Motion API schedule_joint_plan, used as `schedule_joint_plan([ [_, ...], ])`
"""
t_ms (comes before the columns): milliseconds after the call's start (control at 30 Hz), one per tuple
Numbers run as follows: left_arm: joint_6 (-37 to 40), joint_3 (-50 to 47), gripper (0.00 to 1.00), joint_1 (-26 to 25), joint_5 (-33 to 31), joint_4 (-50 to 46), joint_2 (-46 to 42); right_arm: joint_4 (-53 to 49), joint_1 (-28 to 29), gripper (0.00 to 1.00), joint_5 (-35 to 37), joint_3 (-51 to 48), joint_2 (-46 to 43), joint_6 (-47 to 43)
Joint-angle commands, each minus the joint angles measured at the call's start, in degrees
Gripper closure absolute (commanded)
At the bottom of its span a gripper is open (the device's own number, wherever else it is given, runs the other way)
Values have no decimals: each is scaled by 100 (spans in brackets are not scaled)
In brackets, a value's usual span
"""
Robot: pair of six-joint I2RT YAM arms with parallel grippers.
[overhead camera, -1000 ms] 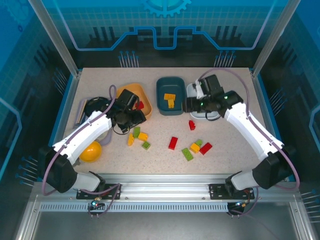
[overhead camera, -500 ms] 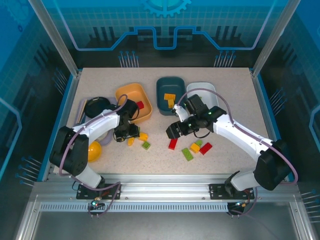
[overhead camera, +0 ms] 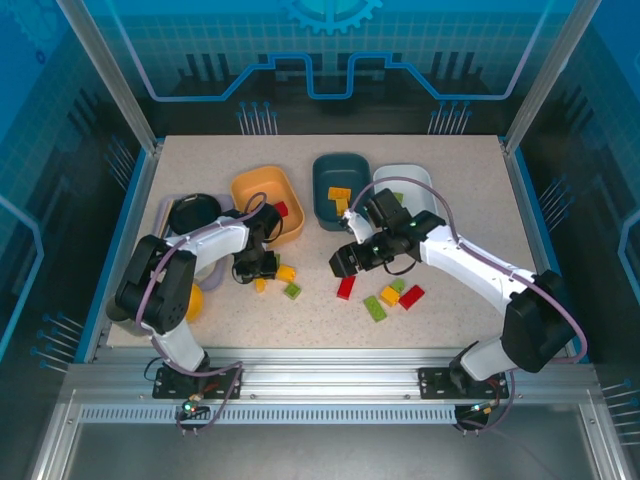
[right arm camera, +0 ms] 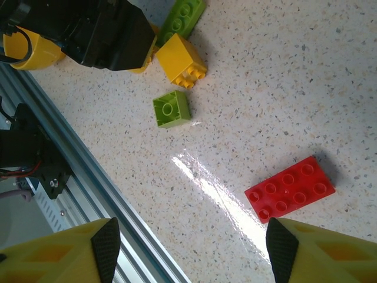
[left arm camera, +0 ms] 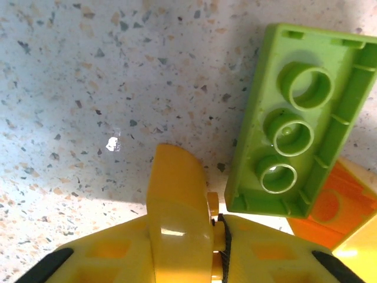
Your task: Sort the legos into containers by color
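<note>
Speckled counter (overhead camera: 460,200), legos (overhead camera: 375,308) scattered mid-counter, three tubs (overhead camera: 319,190) at the far side. Right fingers (right arm camera: 106,242) spread apart above a red brick (right arm camera: 290,188); left fingers (left arm camera: 177,200) beside a green brick (left arm camera: 294,124), grip unclear.

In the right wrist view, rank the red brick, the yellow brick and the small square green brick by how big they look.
1. red brick, the oblong one, clearly largest.
2. yellow brick, square.
3. square green brick, smallest, though only somewhat under the yellow one.
</note>
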Motion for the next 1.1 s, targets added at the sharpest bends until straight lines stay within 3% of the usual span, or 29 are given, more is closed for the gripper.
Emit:
schedule_joint_plan([
  [0,-11,78,72,3,-320,-218,-208,-38,-5,32,97,298,-17,54],
  [167,-212,726,72,-91,-415,-659,-939,226,-570,34,373,248,-464,595],
  [300,-446,1740,72,-328,-142,-679,-725,551,-1125,33,595,223,-619,1185],
  [500,-603,3717,73,-676,49,-663,739,856,-1656,30,774,533,-175,1764],
  [767,-427,7022,73,-889,-186,-1663,3353,419,-1839,30,735,1209,350,1898],
  [867,-462,7545,73,-895,-287,-1772,3885,367,-1866,30,732,1165,277,1838],
  [1067,-667,7681,69,-894,-289,-1777,4218,253,-1879,30,771,883,43,1742],
])
